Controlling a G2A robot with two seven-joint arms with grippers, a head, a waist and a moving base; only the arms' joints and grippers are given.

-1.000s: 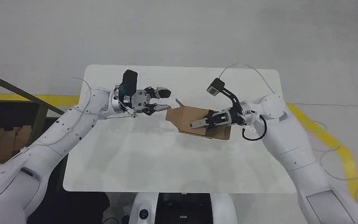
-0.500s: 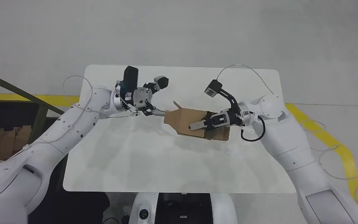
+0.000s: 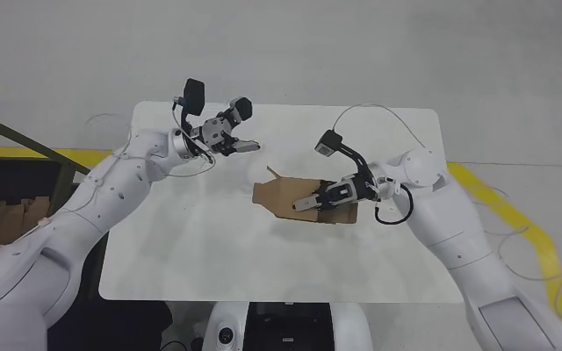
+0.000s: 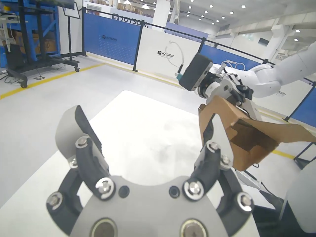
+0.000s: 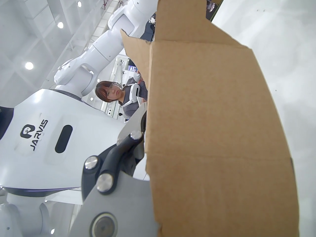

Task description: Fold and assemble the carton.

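The part-formed carton [image 3: 285,191], flaps loose, sits at mid-frame over the white bench [image 3: 176,254], clenched in the right tool [image 3: 307,200]. The left tool [image 3: 245,128], released and spread wide, hangs to its upper left, well apart. The folding looks unfinished; next, a free flap likely needs pressing in. Yellow floor tape [image 3: 83,156] and blue partitions [image 4: 116,40] ring the bright hall.

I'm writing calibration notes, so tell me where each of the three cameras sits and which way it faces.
Top view: above the arms, looking down at the table; shows both arms, the open left gripper, the right gripper holding the carton.
Left wrist view: on the left wrist, facing across the table toward the carton; shows its gripper.
Right wrist view: on the right wrist, close against the carton; shows one gripper finger.
Shared: all three show the carton.
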